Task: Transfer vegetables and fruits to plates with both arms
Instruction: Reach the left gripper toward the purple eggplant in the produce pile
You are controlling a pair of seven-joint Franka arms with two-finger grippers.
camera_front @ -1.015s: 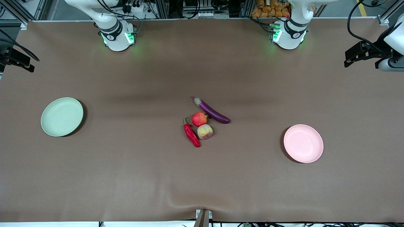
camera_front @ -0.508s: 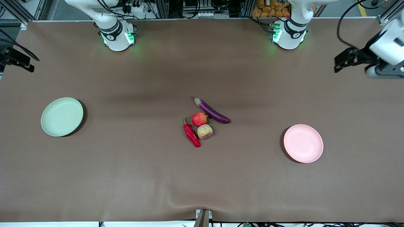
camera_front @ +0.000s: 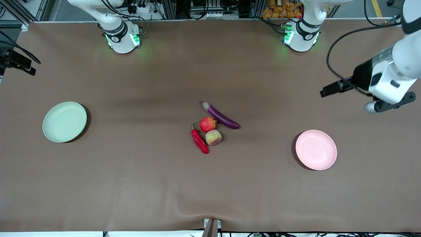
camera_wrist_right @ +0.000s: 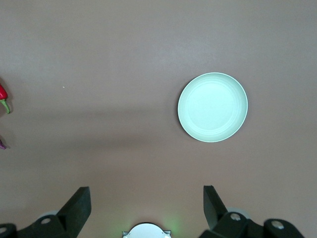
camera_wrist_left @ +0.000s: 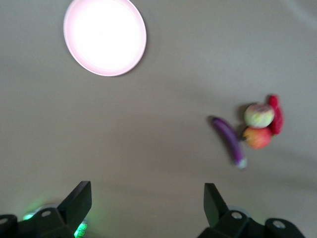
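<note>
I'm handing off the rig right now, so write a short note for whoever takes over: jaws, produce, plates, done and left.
Left gripper: jaws open, empty, in the air above the pink plate's end of the table.
Right gripper: jaws open, empty, high over the table near the green plate.
Eggplant, pomegranate, chili and peach lie clustered mid-table.
Done: nothing; both plates are empty.
Left: move all four items onto the plates.

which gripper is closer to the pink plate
Left. The left gripper hangs over bare table just past the pink plate, toward the bases. The right gripper is up at the other end.
</note>
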